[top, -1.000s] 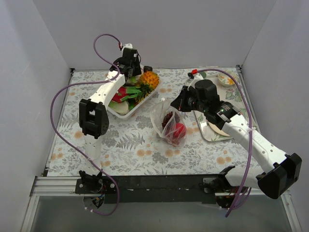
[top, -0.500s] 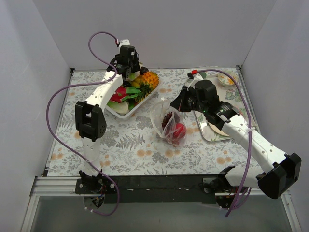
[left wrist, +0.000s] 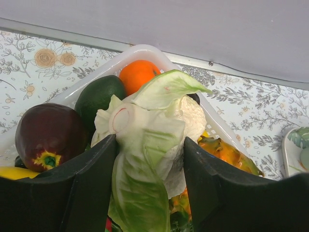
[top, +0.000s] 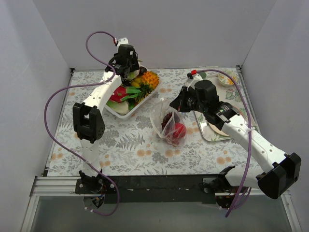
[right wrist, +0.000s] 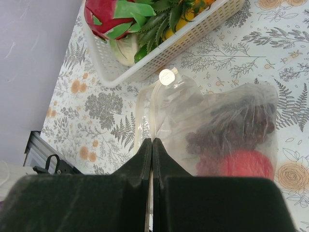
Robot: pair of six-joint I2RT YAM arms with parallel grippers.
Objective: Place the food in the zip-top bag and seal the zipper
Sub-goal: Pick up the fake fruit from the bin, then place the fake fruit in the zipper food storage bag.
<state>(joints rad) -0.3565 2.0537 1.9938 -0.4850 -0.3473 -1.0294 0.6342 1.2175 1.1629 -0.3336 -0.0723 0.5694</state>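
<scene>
Jaws of the left arm [top: 104, 92] stand about half open, clamped on either side of the pale leafy vegetable [left wrist: 149, 130], which hangs just above the far end of the white tray [left wrist: 145, 50]. Below it in the tray are an orange [left wrist: 137, 75], a dark green avocado [left wrist: 99, 96] and a purple-brown fruit [left wrist: 46, 135]. Jaws of the right arm [top: 231, 123] are fully closed and appear to pinch the lip of the zip-top bag [right wrist: 212, 111], which sits on the table [top: 130, 145] just beside the tray's near right corner. The grape bunch [right wrist: 231, 130] and the red fruit [right wrist: 241, 164] are already inside it, and the zipper [right wrist: 145, 116] is not yet sealed.

The step in hand looks like carrying the vegetable from the tray to the bag. Doing it well probably means lifting straight up until the loose leaves clear the tray's rim and its neighbours, then crossing to the bag side of the tray without tilting. The bag's mouth looks narrow and slack, so the pinched lip likely needs holding high and taut. The vegetable should go in narrow end first and be let go only once it is well inside. A trailing leaf left across the zipper could spoil the seal.
</scene>
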